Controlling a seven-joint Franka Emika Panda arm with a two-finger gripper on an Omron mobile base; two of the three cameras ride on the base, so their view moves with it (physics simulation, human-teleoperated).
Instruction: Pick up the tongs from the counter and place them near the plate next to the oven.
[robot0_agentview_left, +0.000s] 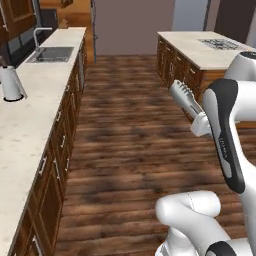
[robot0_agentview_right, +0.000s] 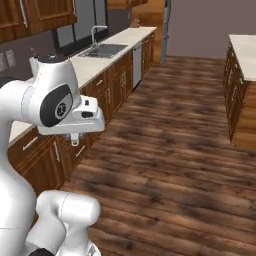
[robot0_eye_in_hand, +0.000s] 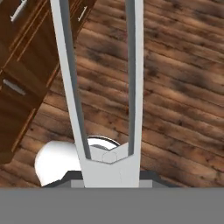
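Observation:
The tongs (robot0_agentview_left: 184, 96) are slim silver-grey metal and stick up and to the left out of my gripper (robot0_agentview_left: 201, 123), high over the wooden floor. My gripper is shut on their joined end. In the hand view the tongs' (robot0_eye_in_hand: 131, 78) two narrow arms run from the bottom of the picture up past its top, over floorboards and cabinet fronts. The beige counter (robot0_agentview_left: 30, 120) runs along the left wall, and in the right base view the counter (robot0_agentview_right: 95, 65) lies to the left behind my arm. The plate and the oven are out of view.
A white paper towel roll stands on the left counter, with a steel sink (robot0_agentview_left: 50, 54) and its tap farther back. An island counter (robot0_agentview_left: 200, 47) with a cooktop stands at the right. A wide wooden floor aisle (robot0_agentview_left: 125, 130) runs between them.

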